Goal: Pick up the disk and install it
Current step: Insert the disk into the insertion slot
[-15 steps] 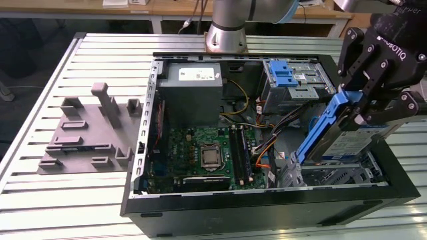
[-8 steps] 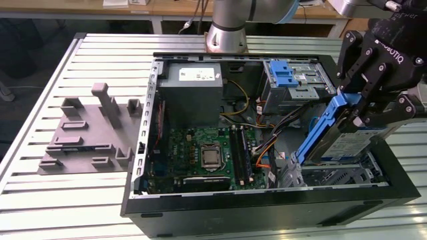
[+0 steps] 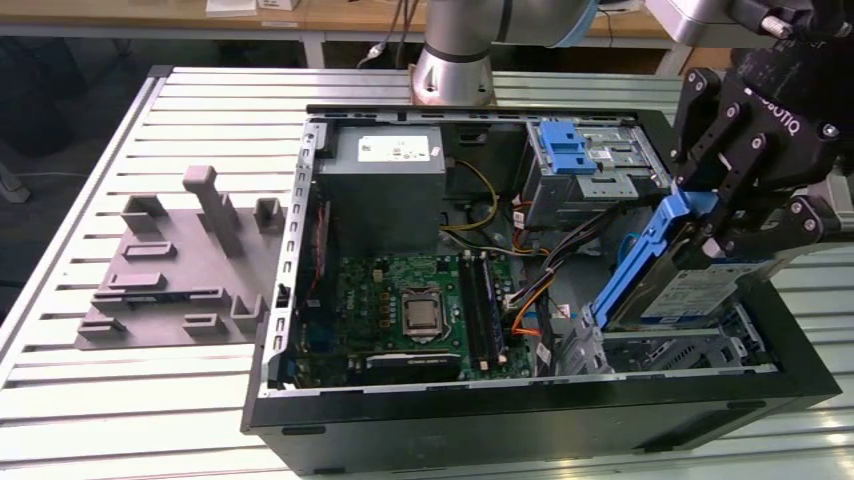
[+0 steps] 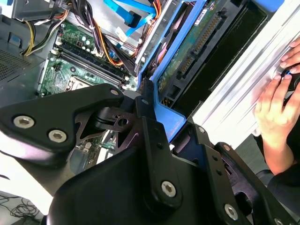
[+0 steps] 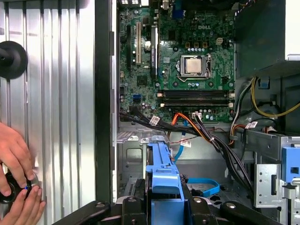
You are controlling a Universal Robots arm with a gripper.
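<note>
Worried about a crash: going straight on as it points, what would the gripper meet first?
Likely the grey metal drive cage; the blue-bracketed silver disk held in the black gripper would touch it first. Depth is unclear.

Arm (image 3: 454, 55): base column upright at the back of the exterior view, with the next link running off toward the exterior view's right. Wrist sits at the far right, high up. Gripper (image 3: 731, 232) — black, linkage type — points downward at a slight tilt. Fingers (image 5: 132, 208) are closed in from both sides and clamped on the blue frame of the disk (image 3: 683, 292) — contact is seen in both wrist views. The disk is gripped at its upper end.
</note>
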